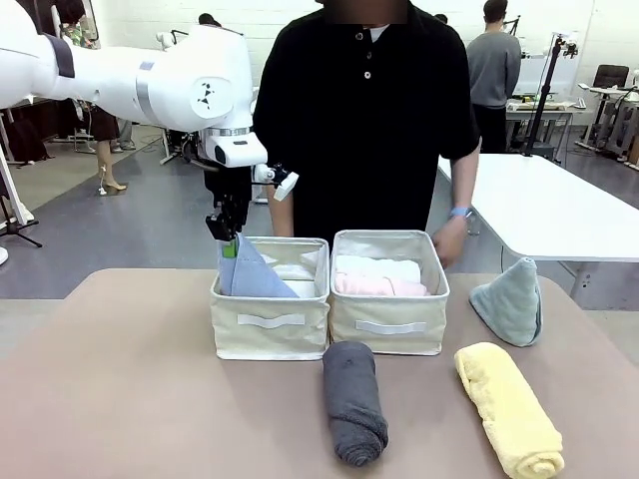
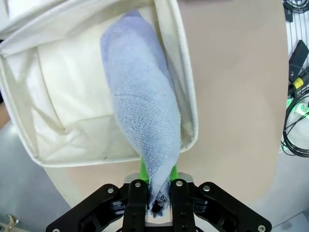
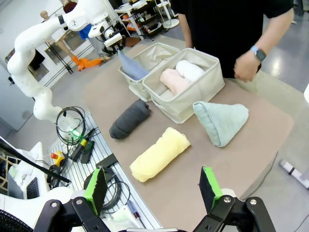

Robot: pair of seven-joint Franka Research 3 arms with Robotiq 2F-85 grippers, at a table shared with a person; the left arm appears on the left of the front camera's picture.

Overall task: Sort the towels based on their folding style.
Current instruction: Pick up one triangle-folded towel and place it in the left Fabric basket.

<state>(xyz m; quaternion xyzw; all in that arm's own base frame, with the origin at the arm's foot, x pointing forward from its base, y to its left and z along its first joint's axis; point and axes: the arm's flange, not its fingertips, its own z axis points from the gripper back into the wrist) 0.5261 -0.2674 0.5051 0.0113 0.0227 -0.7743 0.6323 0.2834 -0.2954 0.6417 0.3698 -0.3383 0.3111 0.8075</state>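
Observation:
My left gripper (image 1: pixel 230 242) (image 2: pixel 158 180) is shut on the tip of the light blue cone towel (image 1: pixel 250 271) (image 2: pixel 142 111) (image 3: pixel 131 67), which hangs into the left cream basket (image 1: pixel 270 321) (image 2: pixel 29 140). The right basket (image 1: pixel 389 324) (image 3: pixel 193 99) holds the white roll (image 1: pixel 384 267) (image 3: pixel 189 70) and the pale pink roll (image 1: pixel 374 286) (image 3: pixel 170 79). On the table lie the dark grey roll (image 1: pixel 353 401) (image 3: pixel 129 119), the yellow roll (image 1: pixel 507 409) (image 3: pixel 159 153) and the pale teal cone (image 1: pixel 510 299) (image 3: pixel 221 121). My right gripper (image 3: pixel 152 186) stands open, high above the table's edge, holding nothing.
A person in a black shirt stands behind the baskets, one hand (image 1: pixel 449 239) (image 3: pixel 246 65) with a blue watch near the right basket's far corner. Cables and tools (image 3: pixel 77 145) lie on a rack beside the table. A white table (image 1: pixel 559 210) stands at the back right.

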